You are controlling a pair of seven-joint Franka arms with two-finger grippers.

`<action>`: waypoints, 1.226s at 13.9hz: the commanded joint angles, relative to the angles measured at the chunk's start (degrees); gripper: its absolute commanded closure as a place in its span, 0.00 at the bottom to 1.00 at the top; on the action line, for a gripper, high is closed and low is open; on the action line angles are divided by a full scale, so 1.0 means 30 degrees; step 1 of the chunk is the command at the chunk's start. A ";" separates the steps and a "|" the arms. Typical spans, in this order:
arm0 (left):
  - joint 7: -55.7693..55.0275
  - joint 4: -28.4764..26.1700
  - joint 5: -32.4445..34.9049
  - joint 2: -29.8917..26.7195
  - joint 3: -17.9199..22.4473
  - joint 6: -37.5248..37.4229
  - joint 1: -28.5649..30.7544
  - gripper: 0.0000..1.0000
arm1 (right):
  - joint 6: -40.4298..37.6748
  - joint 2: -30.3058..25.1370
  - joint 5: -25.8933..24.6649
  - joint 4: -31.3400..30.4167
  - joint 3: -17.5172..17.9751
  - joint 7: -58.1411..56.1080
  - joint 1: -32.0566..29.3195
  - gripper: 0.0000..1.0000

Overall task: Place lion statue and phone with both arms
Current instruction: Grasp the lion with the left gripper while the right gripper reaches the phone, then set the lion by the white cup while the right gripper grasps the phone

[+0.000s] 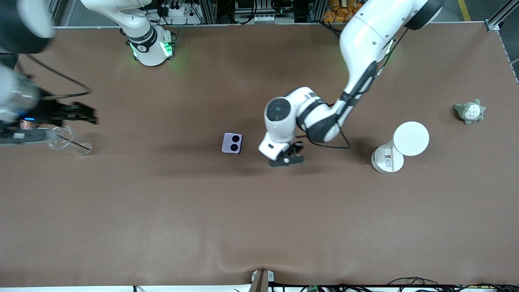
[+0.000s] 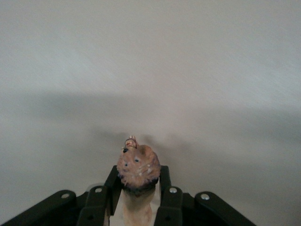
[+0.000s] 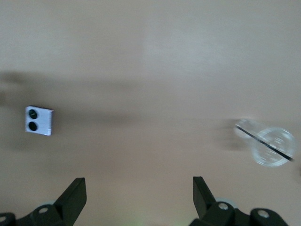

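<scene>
The phone [image 1: 232,143], a small square lavender flip phone with two black circles, lies flat on the brown table near its middle. It also shows in the right wrist view [image 3: 39,120]. My left gripper [image 1: 286,160] is low over the table beside the phone, toward the left arm's end. It is shut on the lion statue [image 2: 138,167], a small reddish-brown figurine that stands up between the jaws of the left gripper [image 2: 139,175]. My right gripper [image 1: 91,114] is open and empty [image 3: 138,183], up in the air at the right arm's end of the table.
A clear glass object [image 1: 67,140] lies on the table under the right gripper and shows in the right wrist view [image 3: 268,143]. A white round-headed device [image 1: 410,138] and a grey-green plush [image 1: 469,111] are at the left arm's end.
</scene>
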 commanded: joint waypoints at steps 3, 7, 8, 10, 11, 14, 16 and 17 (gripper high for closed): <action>0.6308 -0.1488 0.0099 -0.2167 -0.0678 -0.1744 0.3867 1.00 | 0.1747 0.2255 0.0251 0.0312 -0.0177 0.5299 0.4197 0.00; 0.9278 -0.3394 0.0069 -0.2757 -0.4564 -0.0811 0.9806 1.00 | 0.4734 0.5061 0.2680 0.0195 -0.0177 0.6572 0.5928 0.00; 0.9429 -0.4096 0.0098 -0.2728 -0.5970 -0.0255 1.1536 1.00 | 0.6107 0.6261 0.2624 0.0137 -0.0206 0.6717 0.6977 0.00; 0.9721 -0.5182 0.0390 -0.2727 -0.7298 0.0421 1.3335 1.00 | 0.7901 0.7674 0.2391 -0.0126 -0.0235 0.8030 0.7893 0.00; 1.0014 -0.5593 0.0652 -0.2785 -0.7331 0.0772 1.3572 1.00 | 0.8111 0.7795 0.2389 -0.0475 -0.0264 0.8269 0.8186 0.00; 1.0134 -0.6677 0.2584 -0.2757 -0.7332 0.1680 1.4598 1.00 | 1.3160 0.7796 0.2331 -0.3864 -0.0235 0.8329 0.8770 0.00; 1.0134 -0.7206 0.2793 -0.2640 -0.7332 0.2501 1.5271 1.00 | 1.4411 0.7738 0.2331 -0.5191 -0.0264 0.9494 0.9126 0.00; 1.0134 -0.7324 0.2794 -0.2610 -0.7332 0.2591 1.5361 1.00 | 1.4528 0.7709 0.2302 -0.5515 -0.0265 0.9589 0.9126 0.00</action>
